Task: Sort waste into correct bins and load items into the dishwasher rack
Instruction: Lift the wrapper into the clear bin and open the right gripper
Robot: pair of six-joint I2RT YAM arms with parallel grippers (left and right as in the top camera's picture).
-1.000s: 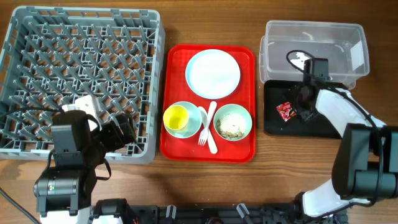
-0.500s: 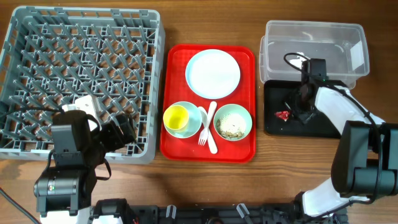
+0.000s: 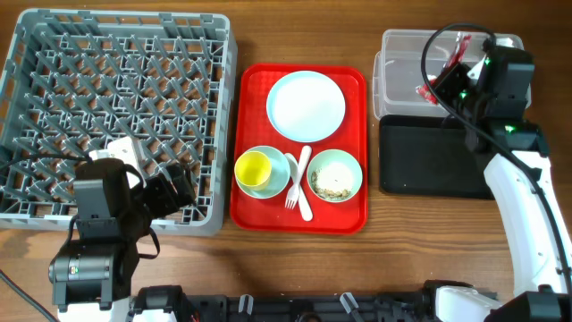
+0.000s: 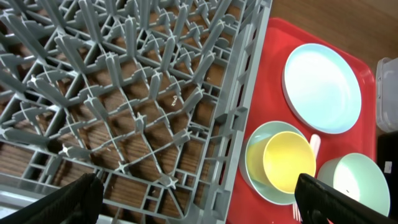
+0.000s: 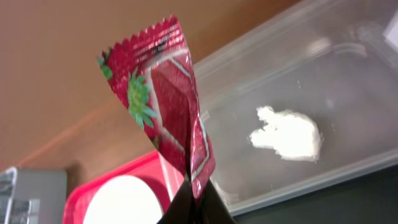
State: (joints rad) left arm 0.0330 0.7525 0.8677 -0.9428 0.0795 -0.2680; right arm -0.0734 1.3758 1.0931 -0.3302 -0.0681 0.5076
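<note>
My right gripper (image 3: pixel 440 87) is shut on the red-and-white snack wrapper (image 5: pixel 168 106), which hangs above the clear tub (image 3: pixel 402 63). A crumpled white napkin (image 5: pixel 287 134) lies inside the tub. The black tray (image 3: pixel 429 165) in front of the tub holds nothing. My left gripper (image 4: pixel 202 202) stands open above the front right corner of the grey dishwasher rack (image 3: pixel 116 54). On the red tray (image 3: pixel 253 89) are the white plate (image 3: pixel 306 105), a yellow cup (image 3: pixel 253 167) in a blue bowl (image 3: pixel 279 179), a second bowl with rice scraps (image 3: pixel 334 175), and the white fork and spoon (image 3: pixel 299 183).
The rack fills the table's left side, with its pegs bare. The red tray sits in the middle, and the two bins stand at the right, one behind the other. Bare wood runs along the front edge.
My right gripper closed on the wrapper in the black tray and lifted it up and back over the clear tub. The left arm has not moved.
</note>
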